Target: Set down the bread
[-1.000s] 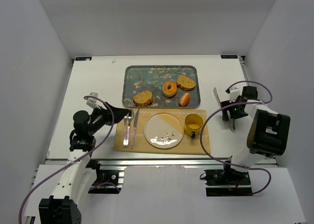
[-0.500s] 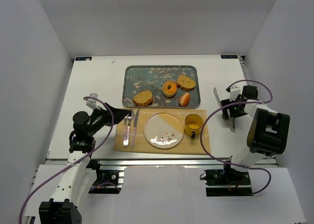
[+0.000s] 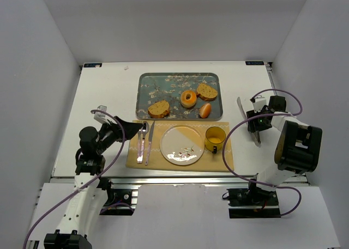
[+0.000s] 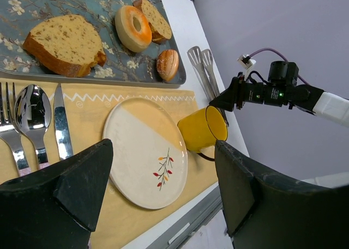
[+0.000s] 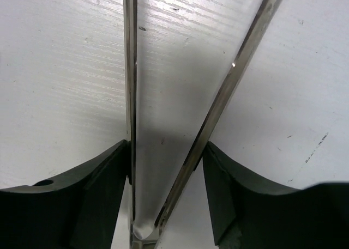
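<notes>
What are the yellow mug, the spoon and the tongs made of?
The yellow mug looks like enamelled metal or glazed ceramic. It is glossy with a thin rim, and it is hard to say which. The spoon looks like polished steel, mirror-bright with reflections in its bowl. The tongs look like bare metal too: thin silvery strips that catch the light.

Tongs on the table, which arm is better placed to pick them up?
Right. The right gripper straddles the tongs, fingers against both arms. The left gripper hangs open over the placemat, far side of the plate.
</notes>
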Motion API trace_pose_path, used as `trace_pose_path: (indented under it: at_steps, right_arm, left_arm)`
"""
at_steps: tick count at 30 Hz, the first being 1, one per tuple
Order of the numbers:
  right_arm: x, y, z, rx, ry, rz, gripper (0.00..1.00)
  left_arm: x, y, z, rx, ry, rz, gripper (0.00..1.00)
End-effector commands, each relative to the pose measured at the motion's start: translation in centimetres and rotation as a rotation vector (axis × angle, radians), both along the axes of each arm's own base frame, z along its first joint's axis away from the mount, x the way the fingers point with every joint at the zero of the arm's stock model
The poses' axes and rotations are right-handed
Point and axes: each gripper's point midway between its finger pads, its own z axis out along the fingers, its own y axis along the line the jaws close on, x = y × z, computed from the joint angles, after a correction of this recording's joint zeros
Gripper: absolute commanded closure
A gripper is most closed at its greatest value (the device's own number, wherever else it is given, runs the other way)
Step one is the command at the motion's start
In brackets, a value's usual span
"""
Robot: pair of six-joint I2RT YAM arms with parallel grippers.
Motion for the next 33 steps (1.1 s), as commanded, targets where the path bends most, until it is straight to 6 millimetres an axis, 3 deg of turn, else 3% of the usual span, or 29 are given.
trace_pose_path:
  at_steps: [1,7,11,14,21,24,26,28,31,33]
  right_arm:
    - [-1.9,-0.4,-1.7,-0.032,0.064,0.004,0.41]
    - [-1.1,0.2,-0.7,0.001,0.029,0.022,0.58]
    - [0.6,0.9,1.7,0.047,-0.03,0.048,0.78]
    - [2.1,2.2,4.5,0.118,-0.09,0.076,0.88]
    - [4.9,6.3,12.2,0.241,-0.253,0.169,0.89]
    - [5.1,10.4,14.9,0.252,-0.29,0.291,0.87]
    - [4.9,14.3,16.5,0.263,-0.31,0.398,0.84]
    - [4.2,18.4,17.3,0.287,-0.312,0.498,0.81]
    - [3.6,22.8,18.3,0.313,-0.313,0.607,0.75]
    - [3.3,24.7,18.8,0.309,-0.317,0.668,0.7]
  left_arm:
    - [0.0,0.3,1.9,0.012,-0.046,0.017,0.16]
    - [-0.6,0.5,2.4,0.013,-0.051,0.028,0.16]
    - [-1.0,0.5,2.8,0.014,-0.055,0.032,0.16]
    - [-1.3,0.6,3.3,0.013,-0.065,0.034,0.16]
    - [-1.9,0.7,4.5,0.012,-0.087,0.045,0.16]
    - [-2.2,0.8,4.9,0.012,-0.094,0.053,0.16]
    - [-2.4,0.9,5.1,0.014,-0.098,0.054,0.16]
    - [-2.6,0.9,5.3,0.015,-0.098,0.058,0.16]
    - [-3.2,1.1,5.8,0.024,-0.101,0.065,0.16]
    - [-3.5,1.3,6.0,0.034,-0.104,0.08,0.16]
